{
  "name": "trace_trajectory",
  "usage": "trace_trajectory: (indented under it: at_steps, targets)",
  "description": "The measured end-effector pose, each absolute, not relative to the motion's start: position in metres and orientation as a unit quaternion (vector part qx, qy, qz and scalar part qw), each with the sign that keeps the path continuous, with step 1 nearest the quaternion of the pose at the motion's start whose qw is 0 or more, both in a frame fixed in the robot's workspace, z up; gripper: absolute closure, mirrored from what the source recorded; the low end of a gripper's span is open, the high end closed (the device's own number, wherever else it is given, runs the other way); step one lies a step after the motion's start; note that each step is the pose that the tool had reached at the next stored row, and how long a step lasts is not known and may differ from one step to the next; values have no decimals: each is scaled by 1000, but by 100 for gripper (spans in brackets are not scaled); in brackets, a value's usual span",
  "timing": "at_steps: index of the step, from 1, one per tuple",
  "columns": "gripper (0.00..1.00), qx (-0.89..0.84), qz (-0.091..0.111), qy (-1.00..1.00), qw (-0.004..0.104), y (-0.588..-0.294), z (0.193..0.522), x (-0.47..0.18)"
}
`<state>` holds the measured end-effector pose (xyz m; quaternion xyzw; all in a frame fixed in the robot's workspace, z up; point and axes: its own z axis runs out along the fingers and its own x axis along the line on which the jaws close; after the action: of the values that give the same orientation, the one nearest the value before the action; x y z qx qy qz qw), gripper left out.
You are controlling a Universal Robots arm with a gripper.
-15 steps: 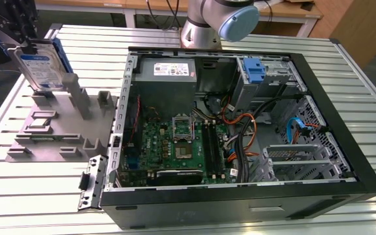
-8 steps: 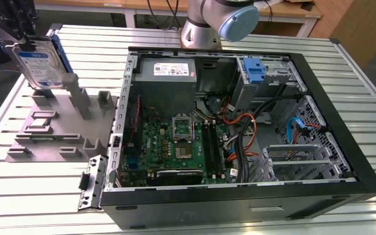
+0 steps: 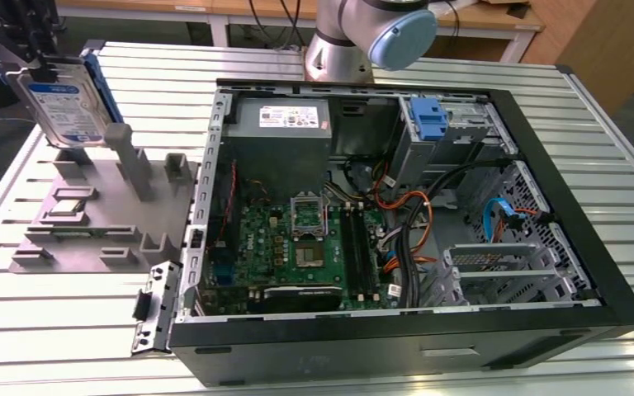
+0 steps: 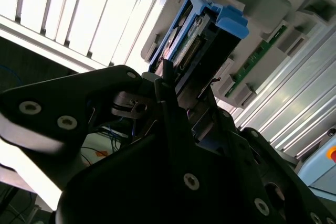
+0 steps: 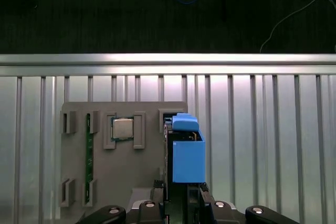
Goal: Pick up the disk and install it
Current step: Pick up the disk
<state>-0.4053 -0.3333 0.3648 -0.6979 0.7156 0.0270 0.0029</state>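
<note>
Currently my end effector (image 3: 42,70) clamped on disk (image 3: 66,111); disk upright over grey holder (image 3: 86,227), exterior view's left, well apart from computer case (image 3: 581,272). Best, I judge: firm grip, disk vertical, clear of holder posts.

Lab/workshop: slatted alu bench (image 3: 63,330), opened PC case (image 3: 405,340), robot arm (image 3: 375,33).

The disk (image 5: 186,153), edge-on in its blue carrier, sits clamped between the fingers (image 5: 202,190) over a grey fixture plate (image 5: 126,182) bearing a processor (image 5: 122,128) and memory stick (image 5: 89,156) on the slatted bench (image 5: 262,129).
</note>
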Motion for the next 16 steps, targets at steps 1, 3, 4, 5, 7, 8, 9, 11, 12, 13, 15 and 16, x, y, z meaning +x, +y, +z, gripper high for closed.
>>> trace_trajectory:
  at_steps: [1, 3, 4, 5, 7, 8, 9, 11, 12, 13, 15, 16]
  targets:
    - [65, -698, 27, 716, 3, -333, 365, -405]
    - [65, -698, 27, 716, 3, -333, 366, -405]
    - [65, -698, 27, 716, 3, -333, 366, -405]
    - [65, -698, 27, 716, 3, -333, 367, -405]
    - [65, -698, 27, 716, 3, -333, 367, -405]
    - [65, -698, 27, 716, 3, -333, 368, -405]
    - [65, -698, 27, 716, 3, -333, 368, -405]
    - [65, -698, 27, 716, 3, -333, 368, -405]
    - [65, -698, 27, 716, 3, -333, 368, -405]
    - [65, -698, 27, 716, 3, -333, 369, -405]
    - [65, -698, 27, 716, 3, -333, 369, -405]
    - [65, -698, 27, 716, 3, -333, 369, -405]
